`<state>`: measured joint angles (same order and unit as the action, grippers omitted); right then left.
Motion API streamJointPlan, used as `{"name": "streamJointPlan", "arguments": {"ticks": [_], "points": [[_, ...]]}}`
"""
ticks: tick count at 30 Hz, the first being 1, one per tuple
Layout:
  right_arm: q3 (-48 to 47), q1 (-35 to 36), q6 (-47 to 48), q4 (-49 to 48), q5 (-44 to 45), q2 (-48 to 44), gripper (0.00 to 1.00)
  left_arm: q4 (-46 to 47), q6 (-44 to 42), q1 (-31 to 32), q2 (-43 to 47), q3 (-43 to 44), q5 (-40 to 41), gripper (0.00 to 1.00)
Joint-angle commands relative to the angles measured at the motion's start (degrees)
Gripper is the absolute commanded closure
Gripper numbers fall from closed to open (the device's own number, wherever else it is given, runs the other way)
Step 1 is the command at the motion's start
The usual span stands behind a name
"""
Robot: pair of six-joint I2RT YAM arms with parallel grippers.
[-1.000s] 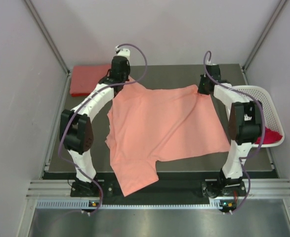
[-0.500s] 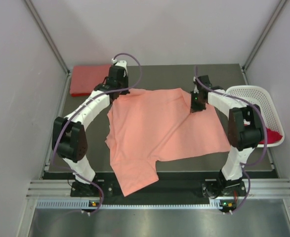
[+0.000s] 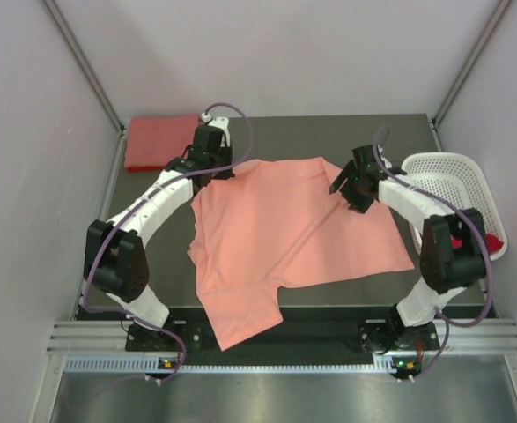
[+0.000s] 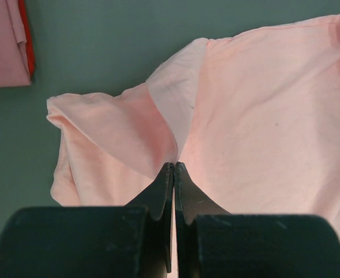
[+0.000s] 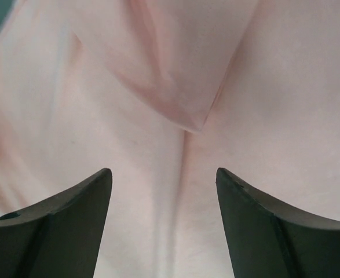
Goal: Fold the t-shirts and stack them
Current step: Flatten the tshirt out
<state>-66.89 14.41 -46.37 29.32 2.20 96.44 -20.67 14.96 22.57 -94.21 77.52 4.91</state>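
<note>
While the pink tee (image 3: 284,229) lies spread across the middle of the dark surface (image 3: 328,132), its near left part hangs over the front edge between the two arm bases. The left end effector (image 3: 212,167) sits at the tee's far left corner, and in the left wrist view its fingers (image 4: 158,194) are pressed together with a ridge of pink cloth pinched at their tips, so it is clamped on the pink tee. From that pinch the fabric rises in a fold, with a crumpled flap lying to the left on the bare surface. The right end effector (image 3: 340,189) is over the tee's far right part, tilted toward the middle. In the right wrist view (image 5: 164,174) its two dark fingers stand wide apart with nothing between them, and the pink cloth below shows a small peaked fold just ahead of the gap. Whether the fingertips touch the cloth cannot be told. A red tee (image 3: 157,141) lies folded flat in the far left corner of the surface, apart from the pink one; its edge also shows at the top left of the left wrist view. At the right edge sits a white basket (image 3: 443,163), with a magenta tee (image 3: 496,240) showing inside it behind the right arm.
</note>
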Motion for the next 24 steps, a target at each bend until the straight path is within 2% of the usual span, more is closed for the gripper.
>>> {"name": "streamJointPlan", "arguments": {"ticks": [1,3,5,6,9,17,24], "points": [[8.0,0.9,-27.9,-15.1,6.7,-6.8,0.28,0.5,0.6,0.1,4.4,-1.2,-0.9,1.0],[9.5,1.6,-38.4,-15.8,9.5,-7.5,0.34,0.1,0.6,0.1,4.8,-1.5,-1.1,1.0],[12.3,1.8,-44.0,-17.3,11.6,-7.8,0.38,0.0,0.5,0.1,5.2,-1.5,-1.3,1.0],[13.6,1.9,-48.2,-18.8,11.7,-7.7,0.44,0.1,0.4,0.1,5.2,-1.7,-1.4,1.0],[17.3,1.8,-53.3,-22.5,11.0,-6.5,0.5,0.1,0.2,0.1,5.3,-1.6,-1.9,1.0],[23.1,2.0,-56.9,-30.9,12.7,-5.5,0.51,0.1,-0.7,0.2,5.4,-1.9,-2.0,1.0],[22.1,1.8,-57.3,-32.8,12.8,-2.5,0.57,0.0,-0.7,0.3,5.0,-1.3,-2.5,1.0]]}}
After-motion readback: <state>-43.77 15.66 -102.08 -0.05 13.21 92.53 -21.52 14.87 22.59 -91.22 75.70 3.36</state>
